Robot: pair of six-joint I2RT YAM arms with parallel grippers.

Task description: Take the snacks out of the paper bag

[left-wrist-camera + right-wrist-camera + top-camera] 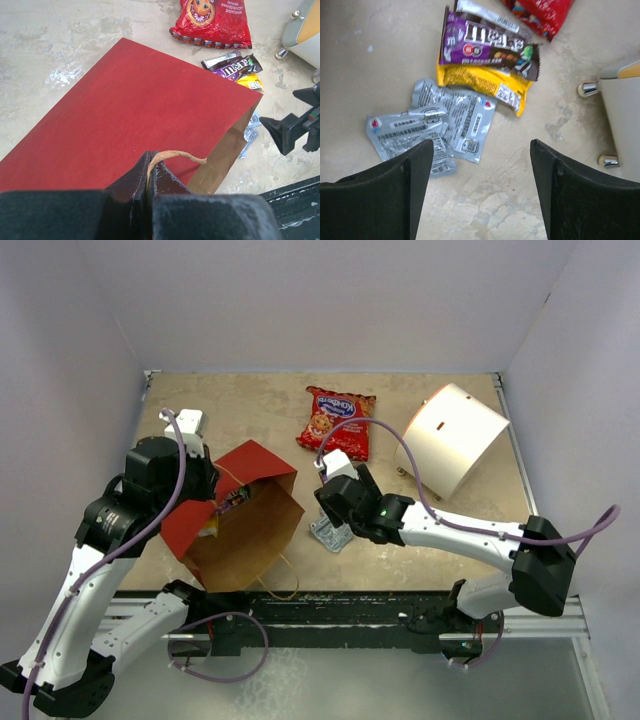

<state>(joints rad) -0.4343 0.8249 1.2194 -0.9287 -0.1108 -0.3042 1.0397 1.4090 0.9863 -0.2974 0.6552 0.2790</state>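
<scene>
The paper bag, red outside and brown inside, lies on the table with its mouth towards the right arm. My left gripper is shut on its thin brown handle, above the red side; it also shows in the top view. The red cookie bag lies behind. The purple candy packet, a yellow one and two silver foil packs lie on the table outside the bag. My right gripper is open and empty, well above bare table beside the foil packs.
A white cylinder lies at the back right, close to the right arm; its edge shows in the right wrist view. White walls enclose the table on three sides. The metal rail runs along the near edge.
</scene>
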